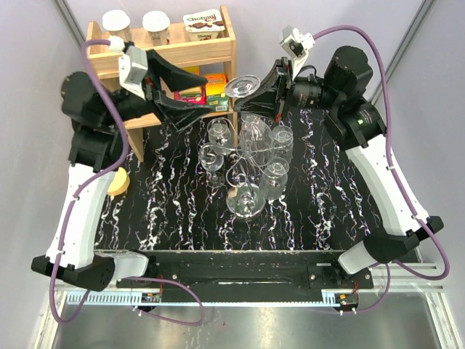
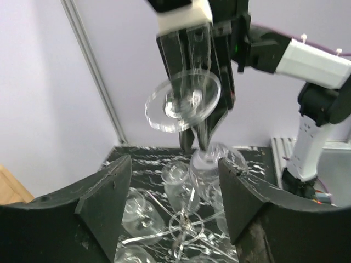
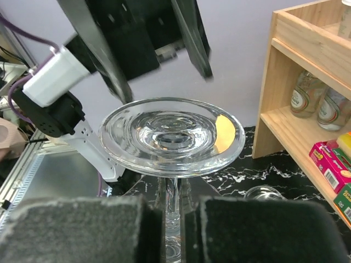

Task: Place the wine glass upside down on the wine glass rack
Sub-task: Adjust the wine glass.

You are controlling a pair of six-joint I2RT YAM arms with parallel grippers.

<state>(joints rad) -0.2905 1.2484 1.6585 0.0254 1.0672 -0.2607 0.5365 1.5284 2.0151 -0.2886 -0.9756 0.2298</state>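
Wine glass, one: inverted, foot up, above the rack. Only the right wrist view shows the right gripper clenched on its stem. Only the top view shows the rack whole, with at least five glasses hung on it. Left gripper: spread, empty.

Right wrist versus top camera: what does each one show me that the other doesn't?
Only the right wrist: the right fingers shut on the glass at its stem, just under the foot. Only the top: the rack, ringed by other glasses, below the held glass. Both: the glass's foot turned up, the left fingers open close by, and the shelf.
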